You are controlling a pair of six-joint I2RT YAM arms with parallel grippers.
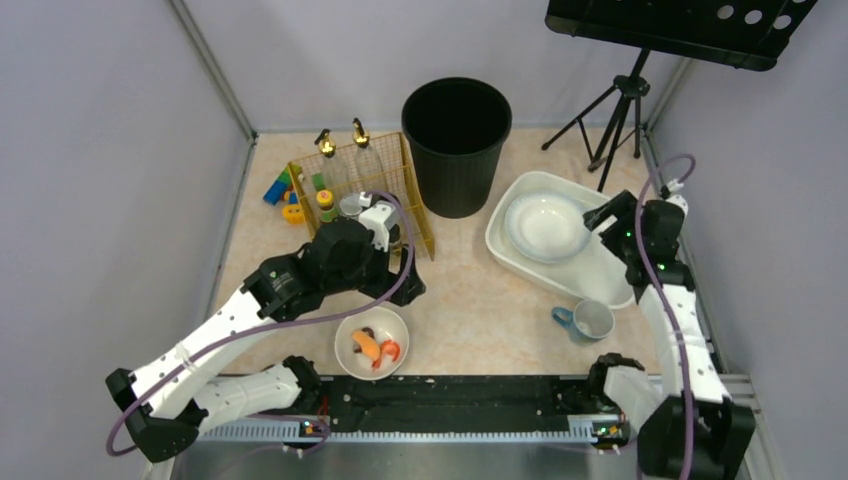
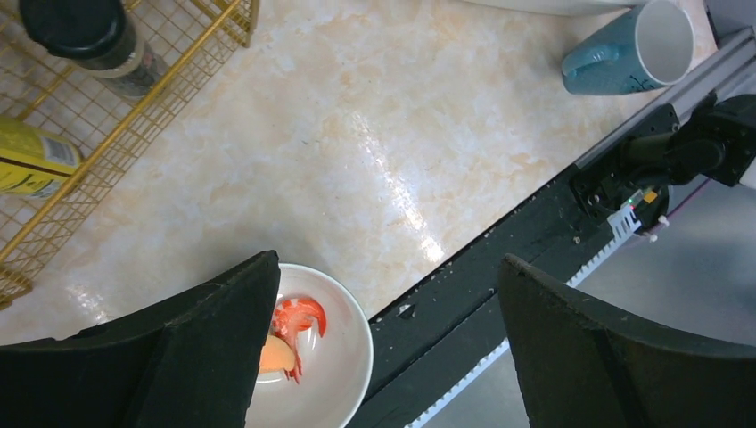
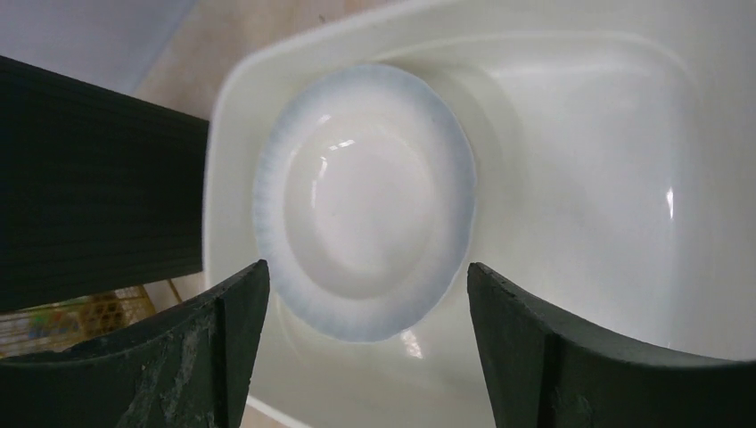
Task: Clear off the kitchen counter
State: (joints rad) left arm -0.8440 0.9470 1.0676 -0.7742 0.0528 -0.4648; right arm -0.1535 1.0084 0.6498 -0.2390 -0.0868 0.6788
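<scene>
L gripper (image 2: 385,267), R gripper (image 3: 365,267) wide, empty; bin (image 1: 456,140) btwn wire rack (image 1: 415,200), tub (image 1: 497,240)

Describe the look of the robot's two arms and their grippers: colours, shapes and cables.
The left arm and the right arm both have smooth white shells on the long links, with bulky black joints and bases. A purple cable loops loosely along each arm. The left fingers are matt black, broad and wedge-shaped. The right fingers match them.
</scene>
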